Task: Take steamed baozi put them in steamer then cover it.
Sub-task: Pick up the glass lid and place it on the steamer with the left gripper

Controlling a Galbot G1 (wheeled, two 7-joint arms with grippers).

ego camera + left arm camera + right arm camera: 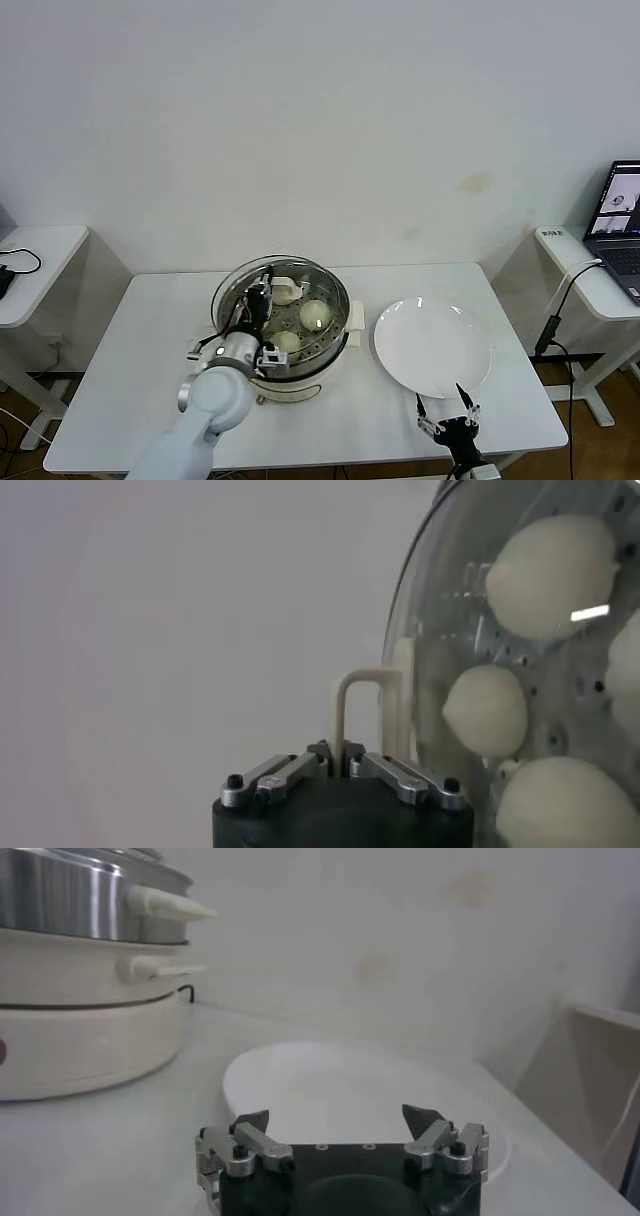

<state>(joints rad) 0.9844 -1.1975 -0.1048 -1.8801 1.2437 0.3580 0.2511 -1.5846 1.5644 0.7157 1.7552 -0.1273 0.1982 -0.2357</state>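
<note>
Head view | left gripper (262, 300) clamps lid handle (358, 708) over steamer (300, 372) | right gripper (449, 418) open

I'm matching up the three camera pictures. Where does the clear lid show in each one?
Head view: the lid sits tilted over the steamer, held by the left hand.
Left wrist view: right side, buns visible through it.
Right wrist view: not clearly visible.
Shared landmark: the steamer.

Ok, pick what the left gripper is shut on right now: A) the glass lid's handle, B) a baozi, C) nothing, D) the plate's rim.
A: the left gripper pinches the cream handle of the glass lid, tilted over the steamer, buns visible through it.
</note>
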